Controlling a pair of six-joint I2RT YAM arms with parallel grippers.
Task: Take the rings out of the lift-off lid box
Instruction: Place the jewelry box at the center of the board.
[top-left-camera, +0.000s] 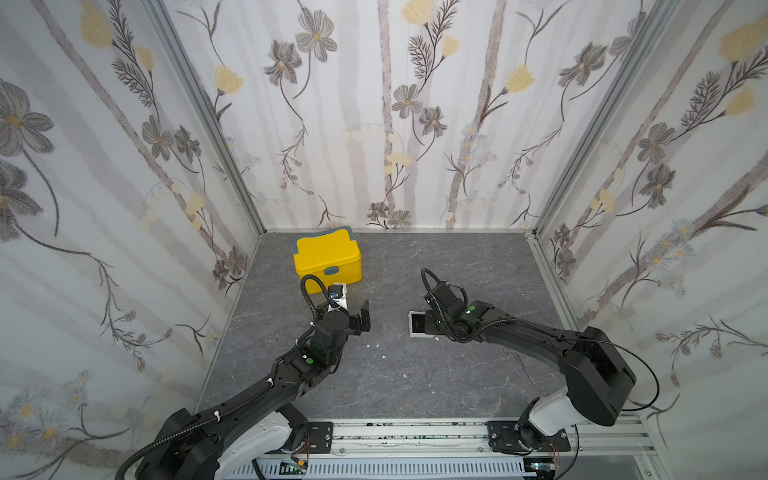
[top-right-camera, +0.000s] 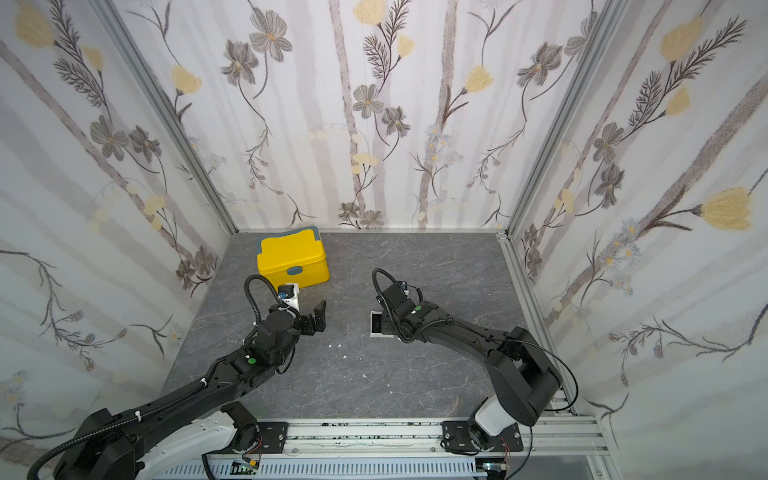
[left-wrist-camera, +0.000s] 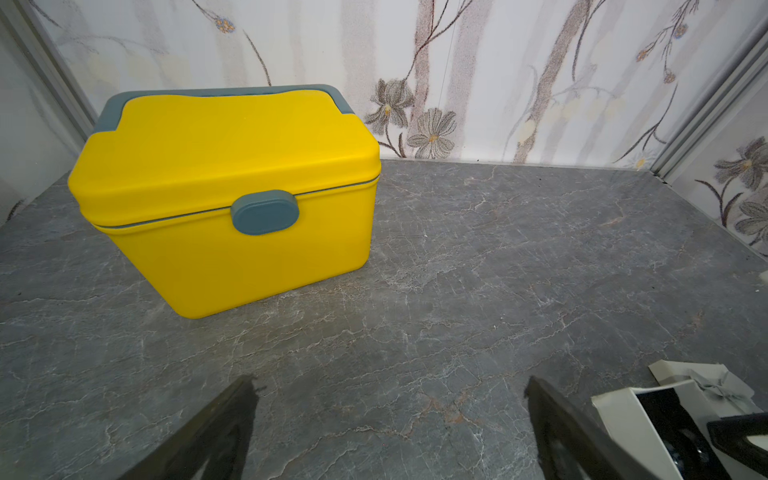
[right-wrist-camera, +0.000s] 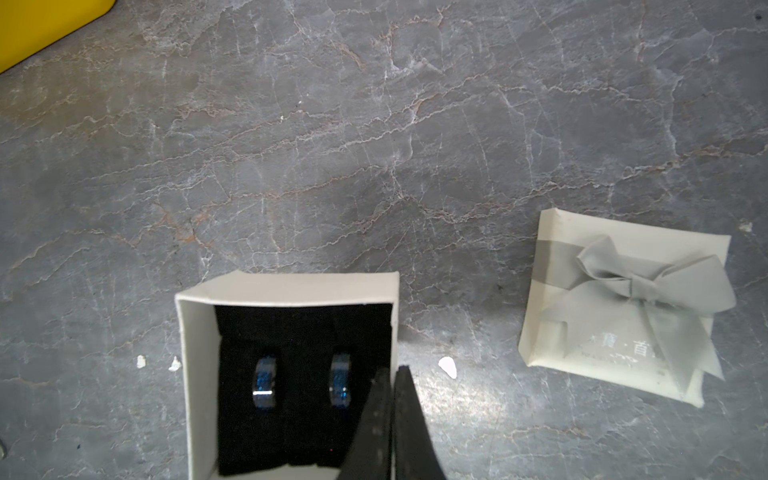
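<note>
Step in hand: the opening is done, and I judge that I am holding the box by its wall to place it, before the reach for the first ring.
Lid: the lid (right-wrist-camera: 623, 307) is off and lies on the table (right-wrist-camera: 374, 145), bow side up, near the box but not touching it.
Box: the box (right-wrist-camera: 286, 286) stands open on the table, under my right wrist, well apart from the yellow box (left-wrist-camera: 224, 199).
Rings: both rings (right-wrist-camera: 264, 382) are still inside, each standing on edge in the black lining (right-wrist-camera: 303, 328), side by side and not touching.
Right gripper: my right gripper (right-wrist-camera: 392, 372) has its jaws pressed together on the thin wall of the box. Its tips pinch the box wall on the lid side, just beside the ring nearer to the lid (right-wrist-camera: 340, 380).
Left gripper: my left gripper (left-wrist-camera: 390, 388) has its jaws wide apart and empty. It is above bare table, between the yellow box and the white box.
Next move: I think my right jaws must first part a little, then move over the nearer ring, go down around the band and pull it straight up.
Care: the ring is very small and sits in the lining, so the grip should be narrow and exact.
Risk: the box looks light and may rise together with the ring. My left gripper is free to steady it.
Other: some white scraps (right-wrist-camera: 448, 368) lie on the table around the box. They are not in the way.
</note>
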